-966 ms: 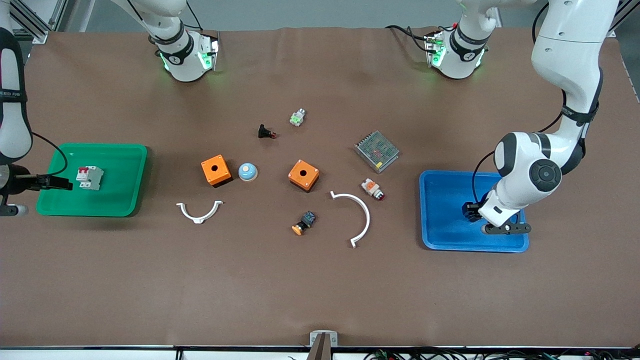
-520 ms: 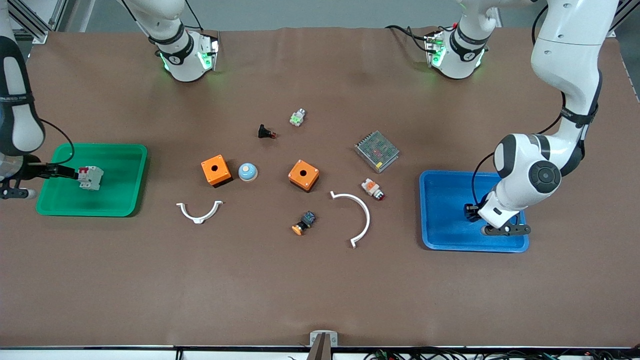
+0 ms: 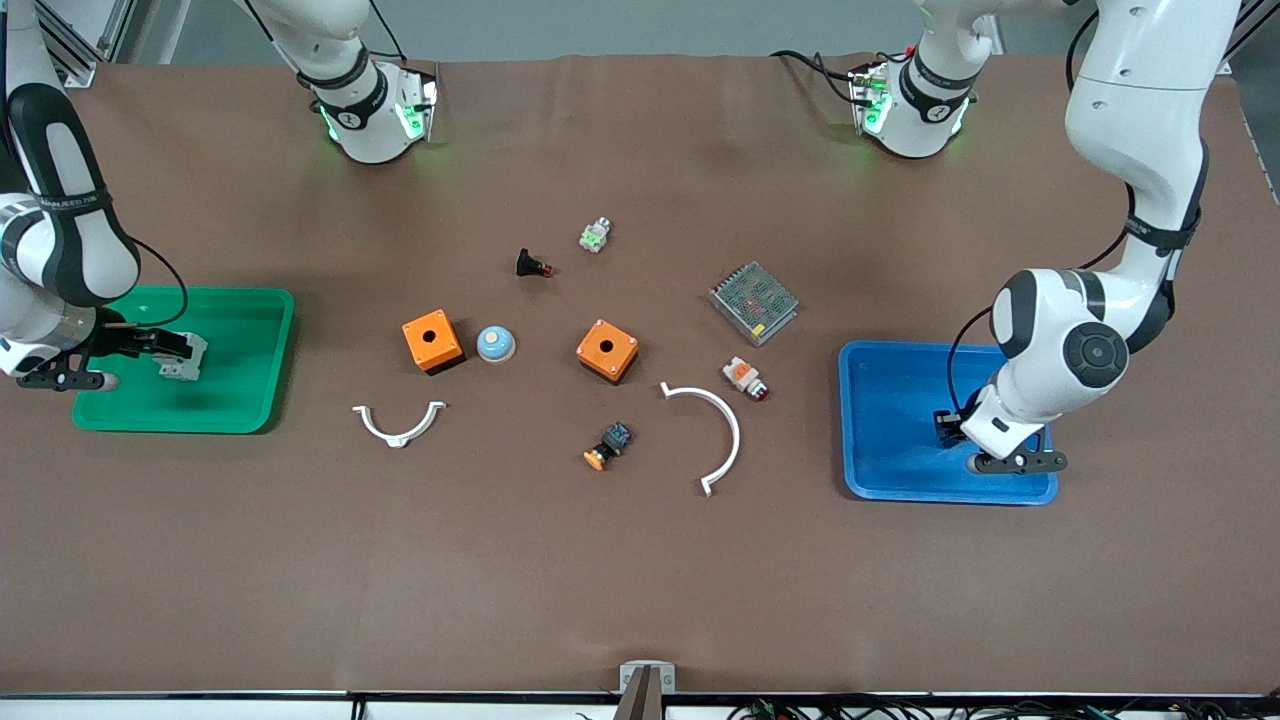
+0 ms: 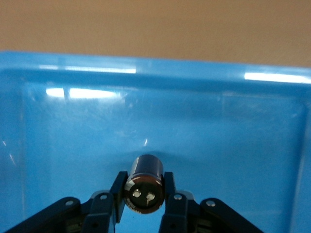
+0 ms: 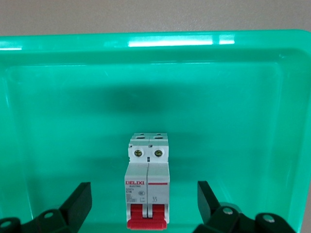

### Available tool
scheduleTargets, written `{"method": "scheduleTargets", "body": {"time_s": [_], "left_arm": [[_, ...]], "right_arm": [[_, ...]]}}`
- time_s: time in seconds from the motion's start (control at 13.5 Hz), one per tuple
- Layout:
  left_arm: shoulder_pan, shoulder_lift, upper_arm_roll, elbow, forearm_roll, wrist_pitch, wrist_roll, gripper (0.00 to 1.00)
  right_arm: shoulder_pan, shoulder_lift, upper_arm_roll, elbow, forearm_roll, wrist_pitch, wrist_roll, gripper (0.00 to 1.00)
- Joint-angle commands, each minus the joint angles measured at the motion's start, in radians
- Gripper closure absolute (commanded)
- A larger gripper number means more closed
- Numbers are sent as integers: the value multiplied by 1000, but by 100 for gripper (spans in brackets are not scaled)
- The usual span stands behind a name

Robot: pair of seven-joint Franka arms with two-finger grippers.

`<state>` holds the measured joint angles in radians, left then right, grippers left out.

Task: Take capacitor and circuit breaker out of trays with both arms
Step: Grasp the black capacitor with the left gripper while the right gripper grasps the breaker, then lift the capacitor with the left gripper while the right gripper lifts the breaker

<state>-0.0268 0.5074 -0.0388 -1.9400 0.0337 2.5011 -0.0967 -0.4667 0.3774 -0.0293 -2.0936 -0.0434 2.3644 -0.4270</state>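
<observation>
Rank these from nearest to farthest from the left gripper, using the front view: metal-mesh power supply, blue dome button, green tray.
Left gripper is over the blue tray.
1. Metal-mesh power supply, beside that tray.
2. Blue dome button, mid-table.
3. Green tray, at the right arm's end.

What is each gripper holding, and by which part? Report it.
The left gripper grips the capacitor by its round sides over the blue tray. The right gripper is open around the breaker, holding nothing.
</observation>
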Motion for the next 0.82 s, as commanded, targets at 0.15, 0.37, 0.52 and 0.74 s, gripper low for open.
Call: {"method": "scheduleTargets", "body": {"time_s": [0.15,0.37,0.52,0.74], "left_arm": [[-10,-128,-97,-1,11,-99,-98,100],[-15,-133,-206,9,12,-128,-288,100],[-82,-107,-237,9,17,-130,-413,100],[-215,-70,-233,33,18,-128,-617,100]], "right_arm": [[-13,-8,9,-25,19,13,-10,41],[-12,-2,9,-25,19,12,-10,61],[-9,-2,9,-20,19,12,-12,68],[3,-17,12,-14,19,-7,-7,72]]}}
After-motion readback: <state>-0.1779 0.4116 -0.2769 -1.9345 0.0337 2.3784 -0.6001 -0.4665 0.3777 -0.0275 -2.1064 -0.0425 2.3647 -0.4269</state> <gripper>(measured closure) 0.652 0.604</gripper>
